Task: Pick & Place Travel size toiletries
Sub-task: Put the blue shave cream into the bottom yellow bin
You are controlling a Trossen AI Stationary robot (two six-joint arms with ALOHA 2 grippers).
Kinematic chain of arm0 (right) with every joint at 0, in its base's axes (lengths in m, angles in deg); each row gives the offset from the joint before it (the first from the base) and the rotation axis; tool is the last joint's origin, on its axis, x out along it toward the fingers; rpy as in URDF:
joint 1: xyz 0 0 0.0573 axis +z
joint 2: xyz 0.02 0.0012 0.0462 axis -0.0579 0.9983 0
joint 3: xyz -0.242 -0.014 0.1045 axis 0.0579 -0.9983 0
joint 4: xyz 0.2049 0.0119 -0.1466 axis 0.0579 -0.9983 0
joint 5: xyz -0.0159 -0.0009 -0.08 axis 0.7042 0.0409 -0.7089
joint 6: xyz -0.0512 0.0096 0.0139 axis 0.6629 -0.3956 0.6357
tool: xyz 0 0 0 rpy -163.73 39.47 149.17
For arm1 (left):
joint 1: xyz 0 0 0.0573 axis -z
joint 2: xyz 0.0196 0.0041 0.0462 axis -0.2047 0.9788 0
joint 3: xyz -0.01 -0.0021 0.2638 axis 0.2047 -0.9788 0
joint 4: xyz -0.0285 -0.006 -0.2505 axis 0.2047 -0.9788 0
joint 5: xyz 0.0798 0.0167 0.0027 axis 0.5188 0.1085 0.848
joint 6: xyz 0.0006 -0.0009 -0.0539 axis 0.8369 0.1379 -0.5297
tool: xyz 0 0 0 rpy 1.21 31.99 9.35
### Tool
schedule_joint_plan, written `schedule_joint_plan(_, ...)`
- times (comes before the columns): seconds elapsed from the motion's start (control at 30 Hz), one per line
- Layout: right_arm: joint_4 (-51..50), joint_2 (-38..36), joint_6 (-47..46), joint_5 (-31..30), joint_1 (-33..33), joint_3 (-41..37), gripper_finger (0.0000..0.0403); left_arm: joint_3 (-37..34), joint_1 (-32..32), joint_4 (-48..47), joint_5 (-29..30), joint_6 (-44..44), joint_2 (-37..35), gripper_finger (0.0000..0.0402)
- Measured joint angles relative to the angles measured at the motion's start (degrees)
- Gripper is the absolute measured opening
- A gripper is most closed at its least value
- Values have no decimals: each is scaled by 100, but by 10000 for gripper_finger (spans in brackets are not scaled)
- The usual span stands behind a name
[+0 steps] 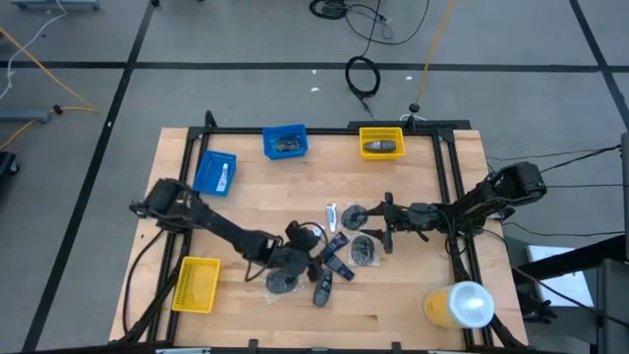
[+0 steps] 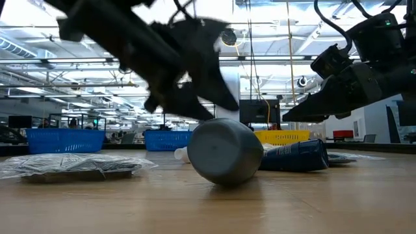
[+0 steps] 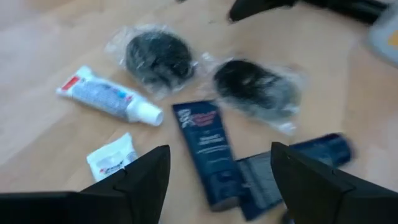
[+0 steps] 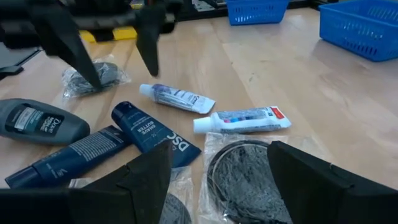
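Observation:
The toiletries lie scattered at mid-table. There are white tubes (image 1: 331,214) (image 4: 245,119) (image 3: 109,96), plastic-wrapped dark pads (image 1: 365,249) (image 3: 255,87) (image 4: 93,78), dark blue tubes (image 3: 205,146) (image 4: 149,134) and a grey bottle (image 4: 37,121) (image 2: 224,151) on its side. My left gripper (image 1: 313,246) (image 3: 217,180) hovers open above a dark blue tube, fingers either side, touching nothing. My right gripper (image 1: 378,224) (image 4: 217,180) is open just over a wrapped pad (image 4: 249,174), clear of it.
Two blue bins (image 1: 215,173) (image 1: 285,142) and a yellow bin (image 1: 381,143) stand along the far side. Another yellow bin (image 1: 197,283) is near left. A large yellow-and-white cylinder (image 1: 460,303) stands near right. Bare wood lies along the near edge.

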Motion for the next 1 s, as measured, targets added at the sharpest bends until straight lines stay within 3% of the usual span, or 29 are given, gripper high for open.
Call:
schedule_joint_plan(0.4,-46,0,-94,-15,174,0,253,8,-447,475,-682,281,529,219)
schedule_joint_plan(0.77,-287,0,1,-315,343,-2,254,21,-458,464,-1002,1292,636,220)
schedule_joint_plan(1.0,-403,0,7,-452,337,-4,254,-11,-559,485,-1229,1284,577,225)
